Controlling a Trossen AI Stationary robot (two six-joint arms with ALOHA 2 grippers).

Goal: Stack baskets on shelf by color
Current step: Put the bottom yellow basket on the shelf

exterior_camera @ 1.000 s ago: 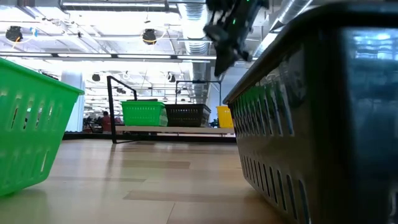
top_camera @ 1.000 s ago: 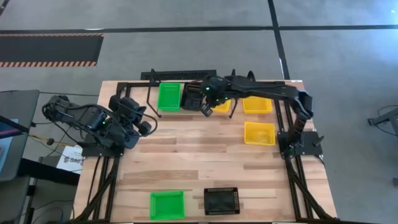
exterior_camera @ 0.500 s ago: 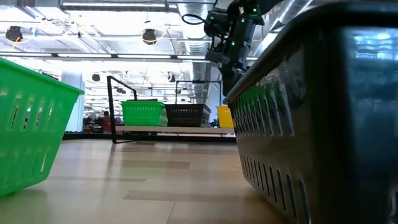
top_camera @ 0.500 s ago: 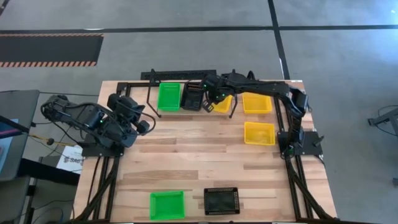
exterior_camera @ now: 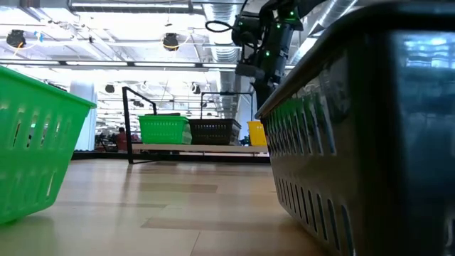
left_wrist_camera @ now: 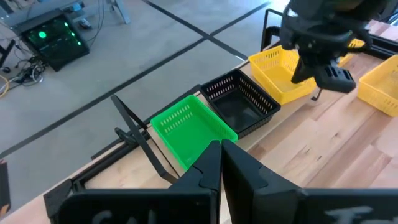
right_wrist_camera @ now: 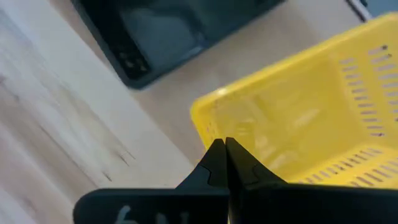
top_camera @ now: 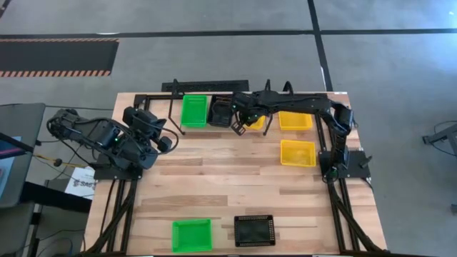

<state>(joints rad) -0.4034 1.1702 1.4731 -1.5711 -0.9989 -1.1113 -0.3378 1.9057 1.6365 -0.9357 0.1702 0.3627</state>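
High view gives the whole wooden counter (top_camera: 235,185) from above. At its far edge stands the shelf (top_camera: 214,123), with a green basket (top_camera: 193,111), a black basket (top_camera: 221,112) and a yellow basket (top_camera: 255,119) side by side on it. To the right of the shelf a second yellow basket (top_camera: 295,119) lies on the counter, and a third yellow basket (top_camera: 298,153) lies nearer, close to the base of the right arm. At the near edge another green basket (top_camera: 191,235) and another black basket (top_camera: 254,230) lie next to each other.

Only this view shows both arms whole. The right arm reaches across the far side, and the right end effector (top_camera: 238,127) hangs at the front edge of the shelf, between the black and the yellow basket. The left end effector (top_camera: 166,141) waits folded at the left side of the counter.

Low view shows the shelf top raised on thin black legs, with the three baskets standing on it, which is not clear from above.

Left wrist view shows the left fingers (left_wrist_camera: 208,165) pressed together with nothing between them. Right wrist view shows the right fingers (right_wrist_camera: 217,155) also closed and empty, just over the rim of the yellow basket on the shelf.
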